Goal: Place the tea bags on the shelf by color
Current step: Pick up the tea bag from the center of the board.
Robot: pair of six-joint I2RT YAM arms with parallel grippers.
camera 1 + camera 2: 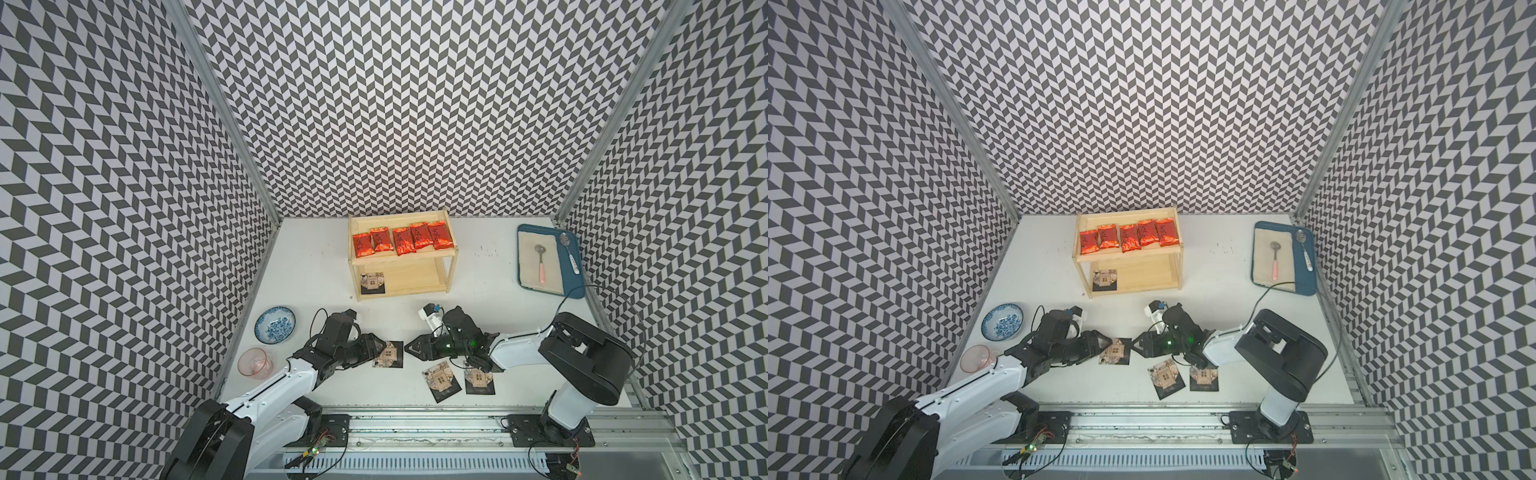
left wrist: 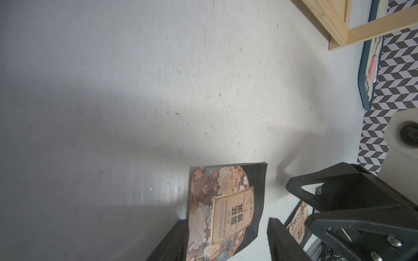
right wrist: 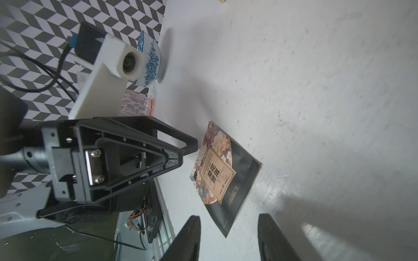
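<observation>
The left gripper (image 2: 225,222) stands spread, jaws straddling a black tea bag (image 2: 226,210), perhaps brushing it; the right gripper (image 3: 228,217), likewise spread, holds nothing.

table (image 1: 490,266) – white; bears shelf (image 1: 403,262) at back, blue tray (image 1: 575,274) at back right, patterned bowl (image 1: 275,325) and pink cup (image 1: 255,363) along left edge, three black packets (image 1: 441,380) flat near front | shelf top board – five red sachets (image 1: 403,241) in a row | lower tier: lone black packet (image 1: 372,283) at left end
</observation>
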